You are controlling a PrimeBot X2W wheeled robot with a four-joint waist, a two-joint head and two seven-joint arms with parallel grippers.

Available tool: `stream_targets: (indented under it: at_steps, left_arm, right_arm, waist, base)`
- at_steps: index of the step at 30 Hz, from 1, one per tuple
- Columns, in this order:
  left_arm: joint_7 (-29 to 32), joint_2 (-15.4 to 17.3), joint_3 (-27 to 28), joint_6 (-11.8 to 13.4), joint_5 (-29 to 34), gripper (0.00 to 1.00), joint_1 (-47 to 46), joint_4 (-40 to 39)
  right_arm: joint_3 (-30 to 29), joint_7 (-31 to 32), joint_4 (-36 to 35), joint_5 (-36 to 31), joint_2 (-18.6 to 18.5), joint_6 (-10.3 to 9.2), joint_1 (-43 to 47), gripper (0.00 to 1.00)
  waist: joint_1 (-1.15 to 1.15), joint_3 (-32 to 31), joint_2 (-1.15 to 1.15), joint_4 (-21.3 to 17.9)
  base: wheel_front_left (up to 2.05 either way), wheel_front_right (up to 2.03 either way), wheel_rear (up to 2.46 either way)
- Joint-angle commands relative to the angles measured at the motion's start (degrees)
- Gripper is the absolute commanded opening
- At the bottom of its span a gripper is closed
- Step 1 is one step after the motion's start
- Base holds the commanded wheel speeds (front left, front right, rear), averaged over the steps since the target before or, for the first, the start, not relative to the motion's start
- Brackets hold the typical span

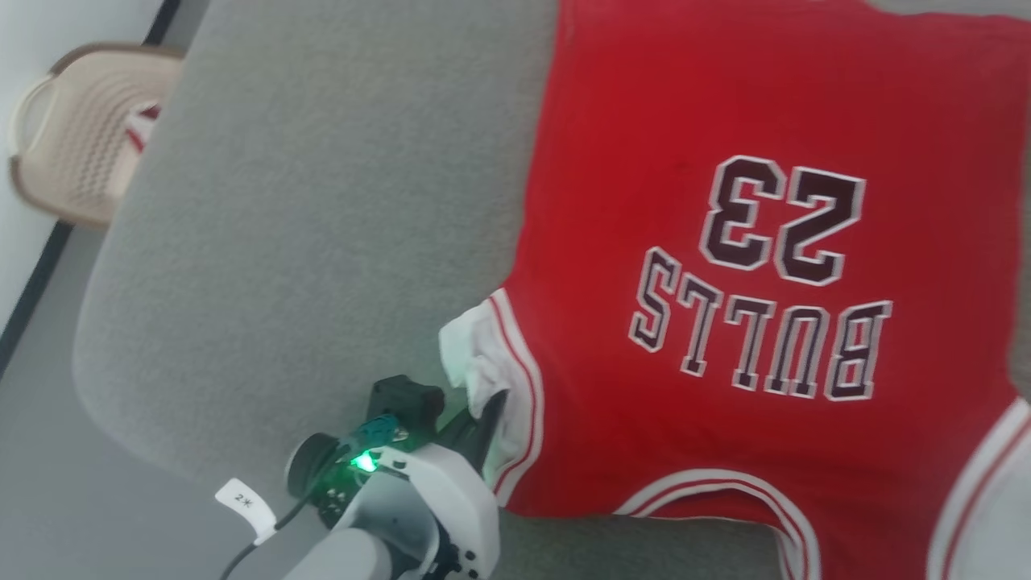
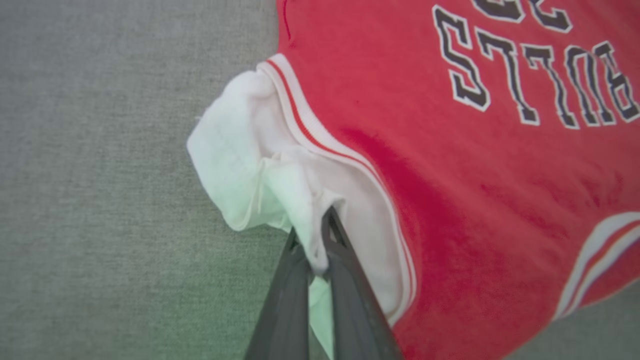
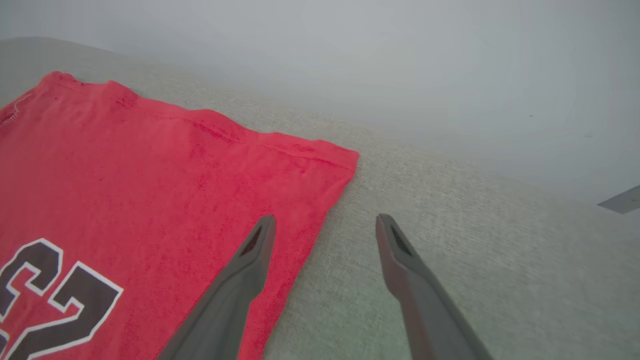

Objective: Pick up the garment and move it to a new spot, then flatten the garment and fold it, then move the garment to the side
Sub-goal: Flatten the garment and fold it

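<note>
Pinching white sleeve (image 2: 240, 150) of garment (image 1: 628, 121), L hand (image 2: 312, 227) was shut | body lay right+far of it | R hand (image 3: 326, 217) gaped empty over right edge

The right gripper (image 3: 325, 220) rises from the frame's bottom edge, dark fingers spread wide, one over the edge of the red garment (image 3: 150, 175) lying flat at left, the other over the bare grey fabric surface (image 3: 475, 225).

The left jaws clamp tight; the right jaws gape.
</note>
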Motion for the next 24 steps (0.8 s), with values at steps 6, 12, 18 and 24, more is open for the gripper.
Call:
stream_targets:
  at_steps: [6, 12, 18, 24]
  left_arm:
    - [-1.8, -2.7, -1.6, -1.4, 0.1, 0.0, -2.2, 2.4]
    - [-2.9, -3.8, -2.1, -2.5, -0.6, 0.0, -2.9, 4.2]
    - [-3.8, -3.9, -1.8, -2.5, -1.1, 0.0, -3.0, 5.8]
    - [-4.7, -3.1, -0.5, -3.0, -2.0, 0.0, -2.5, 7.1]
  right_arm:
    - [3.2, 6.5, 15.2, -0.8, 0.2, -0.01, -11.5, 1.0]
    - [6.2, 15.1, 25.7, -3.0, 1.3, -0.01, -16.8, 1.0]
    - [10.2, 22.5, 29.6, -4.7, 0.1, -0.02, -17.6, 0.0]
    - [13.9, 19.7, 23.9, -2.4, -2.4, -0.05, -15.2, 0.0]
  waist:
    - [0.0, 4.6, 0.0, 6.1]
    - [0.0, 5.9, 0.0, 7.9]
    - [0.0, 5.8, 0.0, 7.6]
    - [0.0, 3.6, 0.0, 5.0]
  base:
    - [0.0, 0.0, 0.0]
    - [0.0, 0.0, 0.0]
    - [0.0, 0.0, 0.0]
    - [0.0, 0.0, 0.0]
